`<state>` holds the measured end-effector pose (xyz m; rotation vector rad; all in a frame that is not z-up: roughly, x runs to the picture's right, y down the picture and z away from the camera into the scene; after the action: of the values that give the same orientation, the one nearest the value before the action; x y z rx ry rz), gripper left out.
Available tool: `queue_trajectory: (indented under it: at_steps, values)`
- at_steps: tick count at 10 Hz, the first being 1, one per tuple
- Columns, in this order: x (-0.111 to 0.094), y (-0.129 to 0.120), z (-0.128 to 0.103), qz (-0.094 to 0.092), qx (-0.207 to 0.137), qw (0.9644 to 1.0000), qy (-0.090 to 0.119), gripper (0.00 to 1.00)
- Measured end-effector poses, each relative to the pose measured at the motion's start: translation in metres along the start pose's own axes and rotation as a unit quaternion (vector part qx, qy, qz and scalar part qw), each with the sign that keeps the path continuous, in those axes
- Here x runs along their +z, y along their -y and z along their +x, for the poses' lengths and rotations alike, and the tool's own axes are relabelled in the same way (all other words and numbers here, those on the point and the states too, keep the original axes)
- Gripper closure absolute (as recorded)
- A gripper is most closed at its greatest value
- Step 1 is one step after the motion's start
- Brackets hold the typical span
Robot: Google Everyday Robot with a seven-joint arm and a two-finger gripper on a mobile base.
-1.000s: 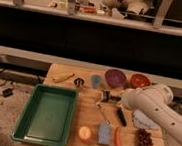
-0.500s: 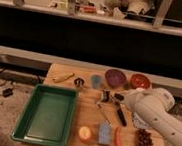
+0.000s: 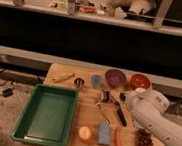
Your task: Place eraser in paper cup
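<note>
Camera view. Locate the gripper [image 3: 123, 97] at the left tip of the white arm [image 3: 154, 116], well above the wooden table [image 3: 87, 112], in front of the purple bowl [image 3: 115, 77] and the red bowl [image 3: 140, 81]. Treat the gripper as closed, with the eraser apparently held between its fingers.

Locate the eraser [image 3: 105, 95] at the gripper's fingertips, apparently held, with the small blue cup [image 3: 96, 81] behind and the black-handled tool [image 3: 120, 113] in front. Read its long axis as running roughly away from the camera. Treat this reading as uncertain, given the small dark shape.

Locate the paper cup [image 3: 141, 90] as a pale rim just above the arm, in front of the red bowl.

Judge the grasp as already made. Expect to keep the fingers closed and carry the eraser rightward and rearward to the cup. Avoid brushing the black-handled tool, below the eraser's near end
</note>
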<state>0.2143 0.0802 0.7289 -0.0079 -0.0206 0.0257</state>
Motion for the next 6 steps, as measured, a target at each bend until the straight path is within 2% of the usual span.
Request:
queue_trajectory:
  at_steps: [6]
  values:
    - [0.0005, 0.0005, -0.0010, 0.001, -0.001, 1.0000, 0.000, 0.94]
